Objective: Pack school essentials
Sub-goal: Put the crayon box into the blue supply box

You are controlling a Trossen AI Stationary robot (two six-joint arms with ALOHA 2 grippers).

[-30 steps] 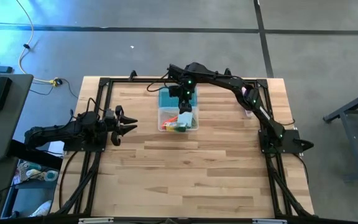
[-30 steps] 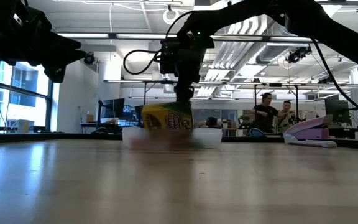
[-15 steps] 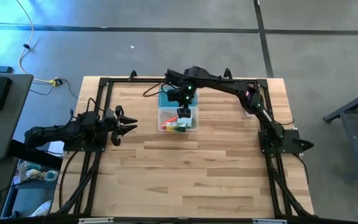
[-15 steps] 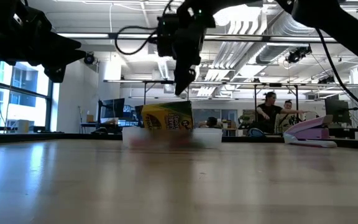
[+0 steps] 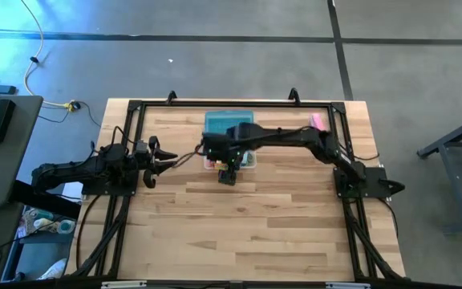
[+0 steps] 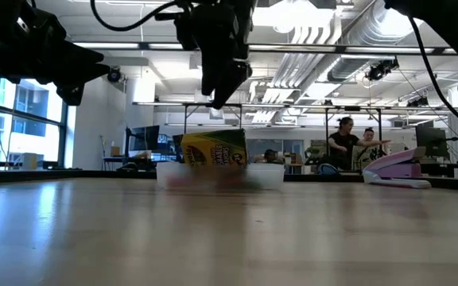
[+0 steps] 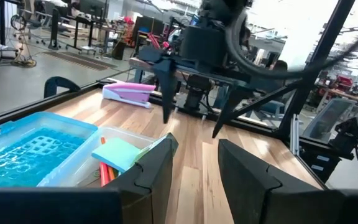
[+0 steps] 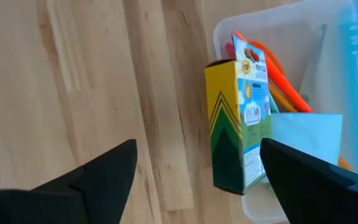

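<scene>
A clear container [image 5: 247, 160] stands on the table, with its blue lid [image 5: 228, 122] lying just beyond it. Inside it, a yellow-and-green crayon box [image 8: 235, 124] stands upright against the near wall [image 6: 213, 148]. Orange-red pens [image 8: 278, 71] and a light-blue notepad [image 8: 306, 134] lie beside it. Scissors, pencils and eraser are hidden. My right gripper [image 5: 228, 175] hangs open above the container's near side [image 8: 197, 149], clear of the crayon box [image 6: 217, 91]. My left gripper [image 5: 165, 158] waits open at the table's left [image 7: 194, 152].
A pink stapler-like bar [image 5: 318, 122] lies near the far right corner [image 6: 396, 168]. Bare wood stretches from the container toward the near edge [image 5: 247, 233]. The black frame rails [image 5: 135, 106] run around the table. People stand in the room behind [image 6: 344, 139].
My right gripper has come up off the crayon box's top and drawn back toward the near edge, ending higher and over the container's near side. The crayon box has stayed upright in the container.
</scene>
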